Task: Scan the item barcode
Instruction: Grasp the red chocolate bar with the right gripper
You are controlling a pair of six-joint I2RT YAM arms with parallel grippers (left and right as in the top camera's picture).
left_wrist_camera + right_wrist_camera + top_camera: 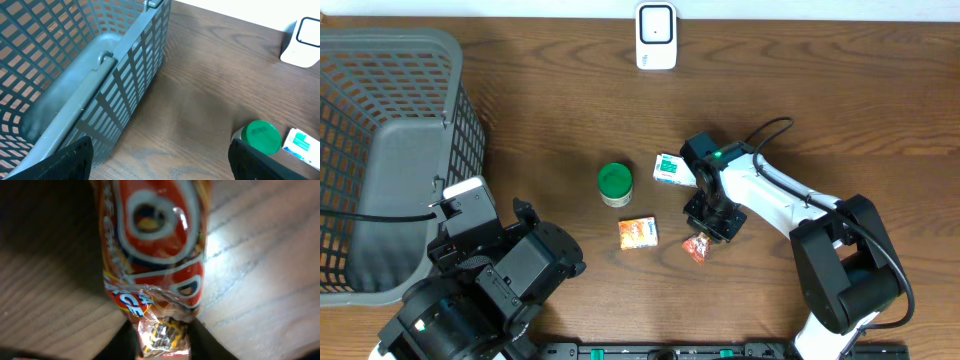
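A red snack packet (155, 245) lies on the wooden table, filling the right wrist view. My right gripper (162, 337) is closing around its crimped near end, with a dark finger (127, 342) on each side. From overhead the packet (698, 246) shows just below the right gripper (712, 225). The white barcode scanner (656, 36) stands at the far edge of the table, well away from the packet. My left gripper (160, 165) hangs open over bare wood, nothing between its fingers.
A grey mesh basket (390, 150) fills the left side, close to the left arm. A green-lidded can (615, 184), an orange packet (638, 232) and a white and green box (669, 168) lie around the right gripper.
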